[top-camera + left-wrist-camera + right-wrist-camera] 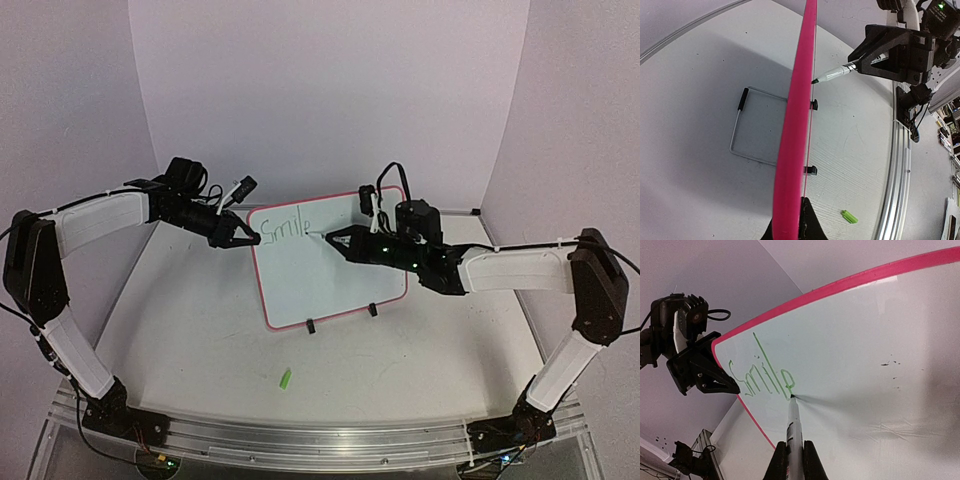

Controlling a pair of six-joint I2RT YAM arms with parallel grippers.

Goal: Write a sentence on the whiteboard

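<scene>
The whiteboard [320, 265] stands tilted on two black clip feet at the table's middle, with a red-pink rim. Green writing on it reads "Smile" [283, 228]; it also shows in the right wrist view [760, 377]. My left gripper [240, 240] is shut on the board's upper left edge; the rim [795, 125] shows edge-on in the left wrist view. My right gripper [335, 241] is shut on a marker [794, 435] whose tip touches the board at the bottom of the "e". The marker also shows in the left wrist view [832, 75].
A green marker cap [285, 379] lies on the table in front of the board; it also shows in the left wrist view [849, 216]. A wire stand [752, 127] props the board behind. White walls enclose the table at the back and both sides.
</scene>
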